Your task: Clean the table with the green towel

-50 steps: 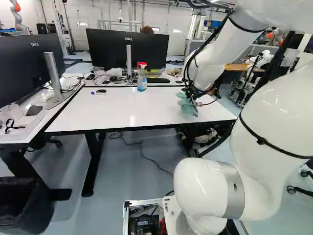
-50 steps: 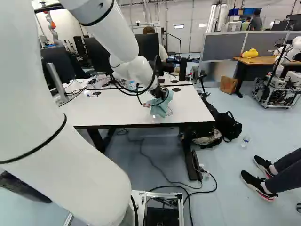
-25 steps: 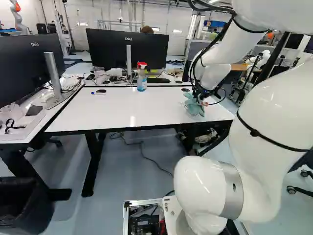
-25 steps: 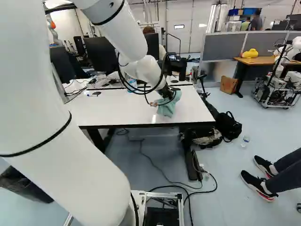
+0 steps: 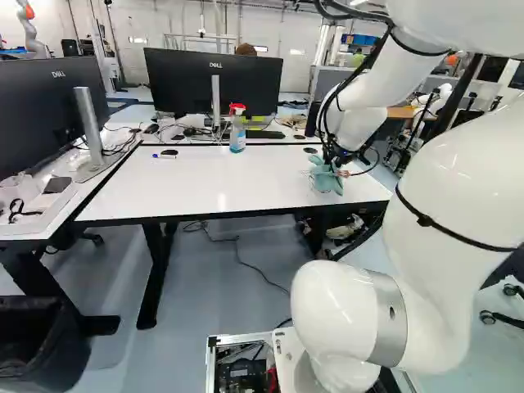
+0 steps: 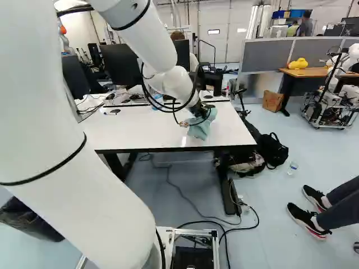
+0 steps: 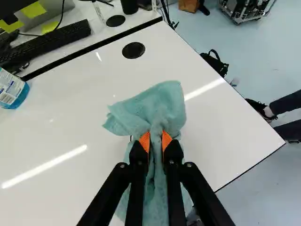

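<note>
Wrist view: the green towel [image 7: 157,108] is clamped by its bunched middle in the gripper [image 7: 155,137], near the right end of the table [image 5: 205,180], presumably so loose folds are left for wiping.

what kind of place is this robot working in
Probably a robotics lab or workshop: a white desk with monitors behind it, another robot on a wheeled base, and a grey partition dividing the floor.

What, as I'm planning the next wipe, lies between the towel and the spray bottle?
Just bare white tabletop lies between the towel and the spray bottle; the wrist view shows it.
</note>
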Tool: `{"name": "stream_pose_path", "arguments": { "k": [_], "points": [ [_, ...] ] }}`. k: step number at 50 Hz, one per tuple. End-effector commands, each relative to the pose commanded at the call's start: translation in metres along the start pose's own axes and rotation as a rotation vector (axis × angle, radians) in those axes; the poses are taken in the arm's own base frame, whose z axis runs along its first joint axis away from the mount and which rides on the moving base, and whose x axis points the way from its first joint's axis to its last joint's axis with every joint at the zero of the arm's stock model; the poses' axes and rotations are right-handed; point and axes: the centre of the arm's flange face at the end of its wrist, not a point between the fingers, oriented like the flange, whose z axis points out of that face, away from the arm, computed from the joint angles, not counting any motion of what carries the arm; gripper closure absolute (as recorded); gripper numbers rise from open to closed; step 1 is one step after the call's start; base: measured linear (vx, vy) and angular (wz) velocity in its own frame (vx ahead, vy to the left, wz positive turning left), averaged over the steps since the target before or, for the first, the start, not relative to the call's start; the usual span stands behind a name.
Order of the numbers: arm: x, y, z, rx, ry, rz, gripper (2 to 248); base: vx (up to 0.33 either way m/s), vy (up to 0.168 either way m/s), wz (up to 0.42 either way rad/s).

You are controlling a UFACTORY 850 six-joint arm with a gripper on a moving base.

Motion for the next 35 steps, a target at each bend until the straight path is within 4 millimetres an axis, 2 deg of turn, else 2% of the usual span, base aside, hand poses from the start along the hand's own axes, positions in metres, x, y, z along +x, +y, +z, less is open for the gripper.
{"name": "stream_pose_path", "arguments": {
  "k": [23,35],
  "points": [
    [-0.011,0.001,0.025,-0.006,-0.056,0.000,200,0.000,0.000,0.000],
    [-0.011,0.001,0.025,-0.006,-0.056,0.000,200,0.000,0.000,0.000]
  ]
}}
